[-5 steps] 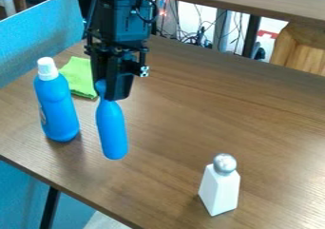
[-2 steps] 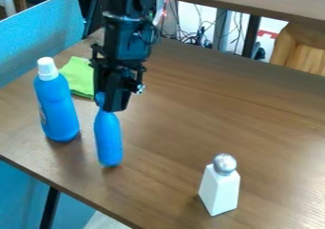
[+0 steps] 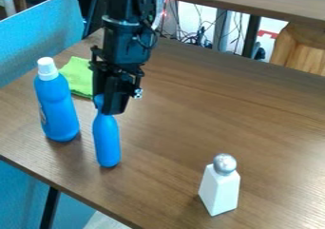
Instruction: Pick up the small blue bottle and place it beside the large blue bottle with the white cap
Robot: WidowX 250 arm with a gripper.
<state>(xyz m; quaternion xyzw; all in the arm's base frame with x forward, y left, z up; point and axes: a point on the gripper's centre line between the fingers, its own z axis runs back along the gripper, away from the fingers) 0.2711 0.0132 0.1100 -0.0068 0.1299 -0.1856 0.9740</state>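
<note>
Two blue shapes side by side, tipping risk

Pincer point(image 3: 108, 107) closed on the slim neck of the blue pin-shaped object point(image 3: 107, 145), near-left part of the bench point(image 3: 171, 128). Object hangs roughly upright; can't tell if its base touches the wood. Main risk: grip is high and narrow, so the wide lower body could swing or twist, and letting go above the surface would likely topple it. Rounded base may not stand well either. The white-capped bottle point(image 3: 58, 111) is just left; a leftward drift could knock it over. Green cloth point(image 3: 77, 76) lies behind, on the far side; a base set on its edge might lean. Near bench edge is close too, so a roll could mean a fall. White silver-topped shaker point(image 3: 219, 192), near right, sits well apart, low risk.
</note>
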